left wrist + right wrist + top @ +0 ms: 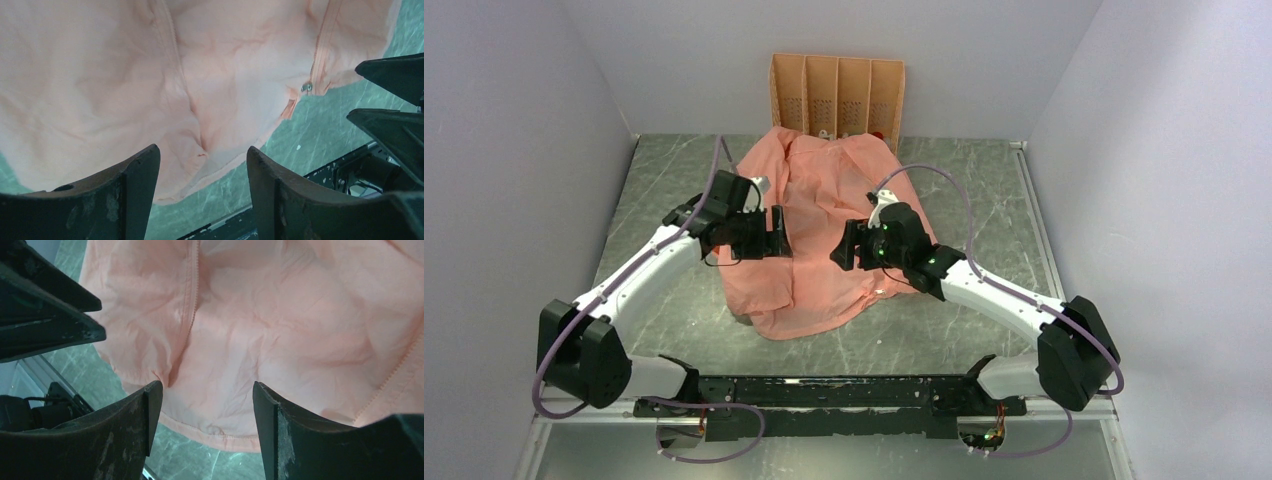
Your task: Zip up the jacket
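jacket pos: jacket [824, 230] lies crumpled mid-table [674, 180], collar end against the orange rack [836, 95], hem toward the arm bases
left gripper: left gripper [776, 235] hovers over the jacket's left half, jaws wide, nothing between them
right gripper: right gripper [842, 248] hovers over the right half, jaws wide too, holding nothing
gap: the two grippers face each other across the jacket front, near but apart
zip axis: runs near-to-far, hem to collar, so the pull looks like it goes away from the bases
slider: zipper slider [306, 87] sits low by the hem edge, off to the right of the left gripper's fingers, just beside the right gripper's fingers in the left wrist view
nearer arm: right, as I read it; left is better placed to pin the hem
hidden: slider doesn't show in the right wrist view
counts: 1 jacket, 1 slider seen, 2 grippers, 1 rack with 4 slots
state: zip looks undone, front lying open
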`<state>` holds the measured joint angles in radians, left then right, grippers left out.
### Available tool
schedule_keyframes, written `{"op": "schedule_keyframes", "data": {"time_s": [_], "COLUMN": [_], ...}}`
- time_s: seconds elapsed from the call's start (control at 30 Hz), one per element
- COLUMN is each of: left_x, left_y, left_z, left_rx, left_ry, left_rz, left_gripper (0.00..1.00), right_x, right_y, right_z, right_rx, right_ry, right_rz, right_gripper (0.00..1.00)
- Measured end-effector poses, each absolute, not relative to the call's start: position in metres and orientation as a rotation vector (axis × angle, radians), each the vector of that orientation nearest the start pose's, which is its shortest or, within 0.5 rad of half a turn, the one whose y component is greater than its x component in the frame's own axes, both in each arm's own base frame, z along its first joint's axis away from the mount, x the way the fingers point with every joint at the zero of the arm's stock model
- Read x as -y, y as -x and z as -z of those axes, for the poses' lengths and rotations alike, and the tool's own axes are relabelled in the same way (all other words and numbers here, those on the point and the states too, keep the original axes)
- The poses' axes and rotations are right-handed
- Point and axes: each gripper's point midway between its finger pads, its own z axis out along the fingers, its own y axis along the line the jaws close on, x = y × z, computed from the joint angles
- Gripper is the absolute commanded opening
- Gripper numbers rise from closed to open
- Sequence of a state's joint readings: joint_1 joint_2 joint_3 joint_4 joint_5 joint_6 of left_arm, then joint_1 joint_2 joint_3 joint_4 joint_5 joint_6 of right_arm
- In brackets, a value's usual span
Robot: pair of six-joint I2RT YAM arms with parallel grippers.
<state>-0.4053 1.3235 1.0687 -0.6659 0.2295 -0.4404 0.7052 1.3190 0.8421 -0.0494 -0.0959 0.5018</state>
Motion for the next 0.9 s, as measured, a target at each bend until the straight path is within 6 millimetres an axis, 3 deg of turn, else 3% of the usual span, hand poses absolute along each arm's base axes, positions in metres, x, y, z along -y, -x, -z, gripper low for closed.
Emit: {"op": "schedule_keyframes", "data": {"time_s": [0.3,0.6,0.7,0.9], "left_x": [0.180,0.175,0.172,0.171], "left_y": [-0.272,-0.267,-0.269,-0.270], "left_z": [-0.099,-0.069,-0.062,-0.051], "left_rx": [-2.729,-2.810,-2.823,-2.848], "left_ry": [0.008,0.046,0.059,0.065], "left_rz": [0.421,0.196,0.153,0.115], "left_gripper": [0.79,0.78,0.71,0.45], "right_x": [-0.284,-0.278,-0.278,-0.274], "right_y": [-0.269,-0.262,-0.263,-0.261], "right_z": [-0.143,-0.129,-0.130,-0.131], "right_rx": [-2.209,-2.234,-2.223,-2.215], "right_ry": [0.282,0.269,0.266,0.260], "right_rz": [-0.812,-0.799,-0.802,-0.797], "right_gripper": [0.69,0.70,0.70,0.70]}}
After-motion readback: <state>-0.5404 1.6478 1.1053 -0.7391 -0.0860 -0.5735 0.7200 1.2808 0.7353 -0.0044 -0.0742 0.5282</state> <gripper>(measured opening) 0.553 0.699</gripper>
